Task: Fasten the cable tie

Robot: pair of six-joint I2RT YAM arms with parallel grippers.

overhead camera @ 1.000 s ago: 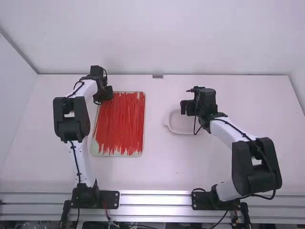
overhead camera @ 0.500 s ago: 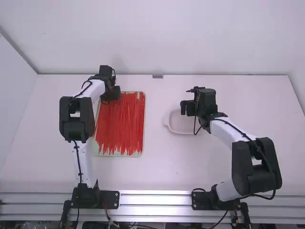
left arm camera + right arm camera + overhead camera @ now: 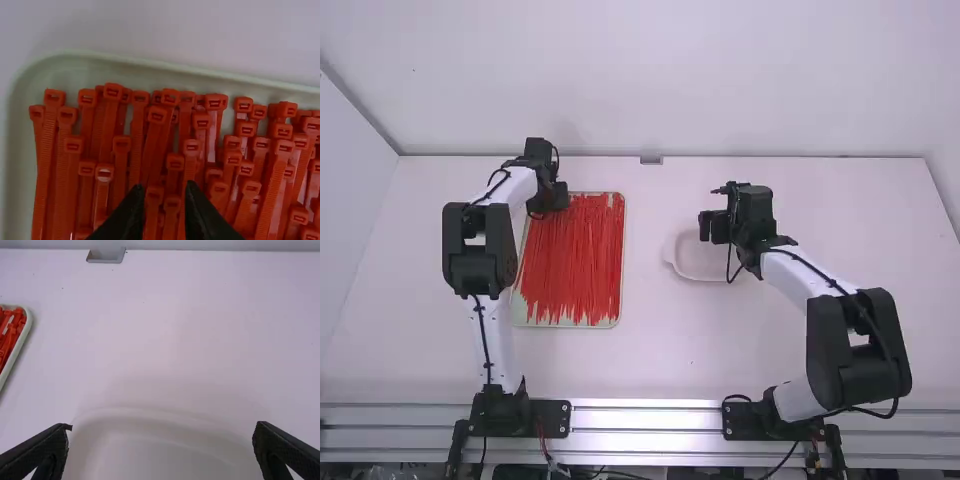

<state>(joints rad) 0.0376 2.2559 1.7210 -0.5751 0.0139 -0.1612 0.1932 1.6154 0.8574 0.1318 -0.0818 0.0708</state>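
Observation:
A heap of orange-red cable ties (image 3: 575, 260) lies lengthwise in a pale green tray (image 3: 570, 325) on the left half of the table. My left gripper (image 3: 548, 197) is low over the tray's far left corner. Its fingers (image 3: 134, 212) stand narrowly open, straddling one or two tie heads (image 3: 165, 130) near the tray rim (image 3: 100, 57). A white bowl (image 3: 695, 262) sits right of the middle. My right gripper (image 3: 712, 228) hovers over the bowl rim (image 3: 165, 415), fingers (image 3: 45, 450) wide open with nothing between them. The tray's edge (image 3: 20, 340) shows off to one side.
A small grey bracket (image 3: 651, 159) sits at the table's far edge, also seen as the bracket (image 3: 106, 255) beyond the bowl. White walls close in the back and left. Bare table lies between tray and bowl, to the right, and along the front.
My left gripper swung from the tray's left rim in over the far-end tie heads, then eased slightly back left. The right arm has not moved.

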